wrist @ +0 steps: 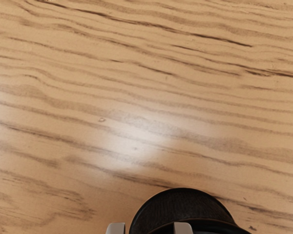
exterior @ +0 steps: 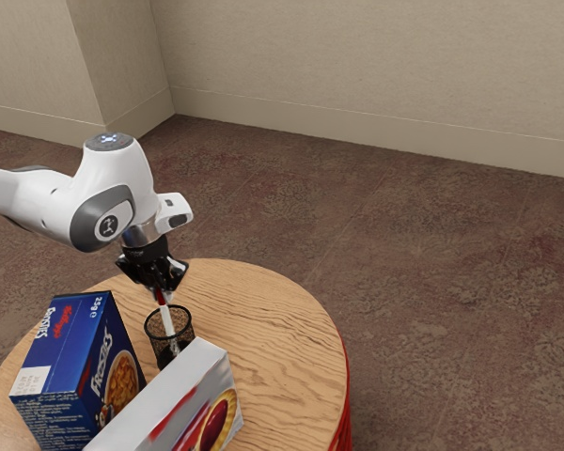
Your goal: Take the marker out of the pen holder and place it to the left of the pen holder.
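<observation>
"Judging by the exterior view, you have the gripper [exterior: 160,287] right at the upper end of the marker [exterior: 167,318]. How much of the job is behind you?"

"The approach, I'd say. You have the marker's lower part inside the holder [exterior: 158,331], just beneath the gripper, so the taking out is ahead of you."

"Do you have it clamped?"

"That I cannot tell you. The pictures don't settle whether your gripper is closed on the marker or only placed about its top. You'd want that confirmed before you lift."

"And once you're sure of the grip?"

"Three things are left for you: draw the marker up until it clears the rim, carry it to the left of the holder, and set it down on the desk [exterior: 273,319]. Go straight up first, or you could drag the holder along or tip it."

"What should you watch around the gripper?"

"The white box [exterior: 155,404] and the blue box [exterior: 64,357], both lower than the gripper and close to the holder. You'd do well to lower the marker gently before letting go, since it could roll."
</observation>
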